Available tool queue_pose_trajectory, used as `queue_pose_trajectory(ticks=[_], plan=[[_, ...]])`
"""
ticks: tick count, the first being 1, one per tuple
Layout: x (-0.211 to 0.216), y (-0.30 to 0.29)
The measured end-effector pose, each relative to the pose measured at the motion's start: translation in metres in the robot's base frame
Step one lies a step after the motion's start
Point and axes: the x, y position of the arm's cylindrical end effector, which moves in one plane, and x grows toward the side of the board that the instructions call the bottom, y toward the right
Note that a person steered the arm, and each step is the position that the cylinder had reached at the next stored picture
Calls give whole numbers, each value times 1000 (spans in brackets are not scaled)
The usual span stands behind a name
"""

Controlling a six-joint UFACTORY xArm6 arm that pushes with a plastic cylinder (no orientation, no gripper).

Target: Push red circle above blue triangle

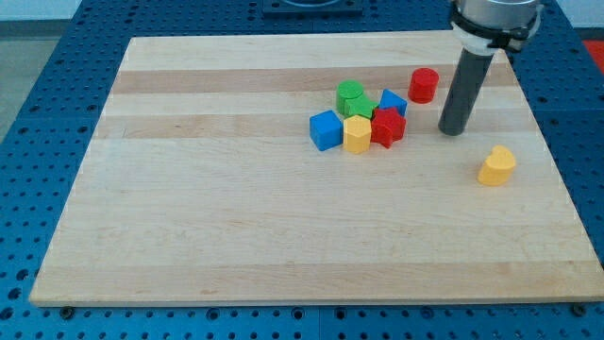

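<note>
A pale wooden board point(236, 227) fills the bench, its far right corner holding all the action. My tip point(453, 130), the blunt end of a dark rod with no jaws to spread or pinch, stands near the right edge, just right of the red circle point(424, 84) and apart from it. A cluster sits to the left: blue cube point(326, 129), red star-like block point(388, 127), yellow hexagon point(357, 134), green block point(352, 96), blue triangle point(393, 101). A yellow heart point(496, 166) lies alone nearer the right edge.
</note>
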Motion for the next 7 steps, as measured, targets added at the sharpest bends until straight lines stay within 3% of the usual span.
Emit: queue_pose_trajectory(ticks=[2,4,7], plan=[[-35,1],[-100,-4],[-105,-6]])
